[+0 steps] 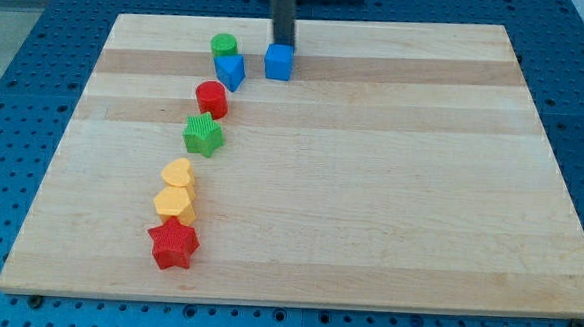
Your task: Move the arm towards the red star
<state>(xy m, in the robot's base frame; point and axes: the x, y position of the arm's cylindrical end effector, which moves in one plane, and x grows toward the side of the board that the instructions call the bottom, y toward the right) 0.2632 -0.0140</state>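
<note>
my tip (281,43) sits near the top edge of the wooden board (371,188), left of centre, touching or just behind the blue cube (279,62); can't tell if there's real contact. i've no fingers, just a plain dark rod, so nothing opens, closes or grips. the red star (173,244) is well apart from my tip, down near the board's bottom-left corner, last in a loose line of blocks running from the top edge toward that corner. that line from the top: green cylinder (223,46), then a blue block (231,71), wedge-like, exact shape unclear, touching it just below and beside the blue cube, then a red cylinder (211,98), a green star (203,135), a yellow heart (177,172), a second yellow block (174,203) right under the heart, shape unclear, touching the red star's top. no containers on the board; every block lies loose on the wood. around the board is a blue perforated table (15,89).
</note>
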